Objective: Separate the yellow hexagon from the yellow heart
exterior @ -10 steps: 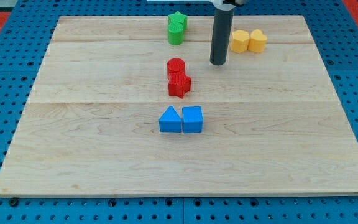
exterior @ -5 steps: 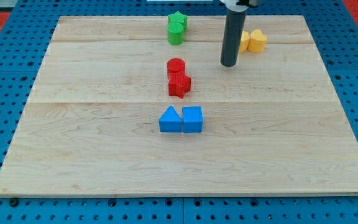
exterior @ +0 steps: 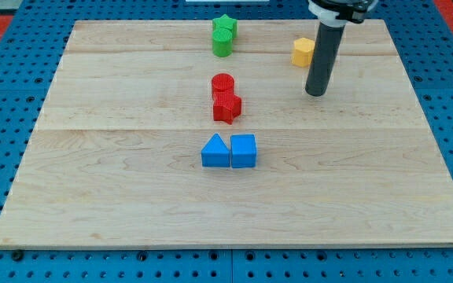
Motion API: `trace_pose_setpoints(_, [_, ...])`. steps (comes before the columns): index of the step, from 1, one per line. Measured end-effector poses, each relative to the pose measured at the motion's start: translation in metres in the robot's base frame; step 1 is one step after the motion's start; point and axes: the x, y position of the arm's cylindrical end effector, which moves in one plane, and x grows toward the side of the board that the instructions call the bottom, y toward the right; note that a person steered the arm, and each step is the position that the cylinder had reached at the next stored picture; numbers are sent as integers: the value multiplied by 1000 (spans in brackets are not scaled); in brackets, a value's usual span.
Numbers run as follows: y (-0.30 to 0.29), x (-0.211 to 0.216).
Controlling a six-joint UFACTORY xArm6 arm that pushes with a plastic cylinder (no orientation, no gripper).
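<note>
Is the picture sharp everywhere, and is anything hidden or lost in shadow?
In the camera view, the light is even and soft and the wooden board shows no glare. The dark rod looks sharp down to my tip. It hides the yellow heart beside the yellow hexagon block. Shadows are faint.

My rod comes down from the view's top edge, right of centre — a straight dark shaft, leaning only slightly, its upper end capped by a white and black collar that the frame cuts off. My tip (exterior: 316, 93) rests low on the table, in the upper right part of the view — the rod's round end is plainly visible, with nothing covering it.
</note>
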Motion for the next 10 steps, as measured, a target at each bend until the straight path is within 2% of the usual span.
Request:
trace_pose_setpoints(2, [18,-11])
trace_pose_setpoints(3, [22,-36])
trace_pose_setpoints(5, [-19,-59])
trace_pose_setpoints(8, [-23,-118])
trace_pose_setpoints(9, [-47,-124])
trace_pose_setpoints(10, [-83,-112])
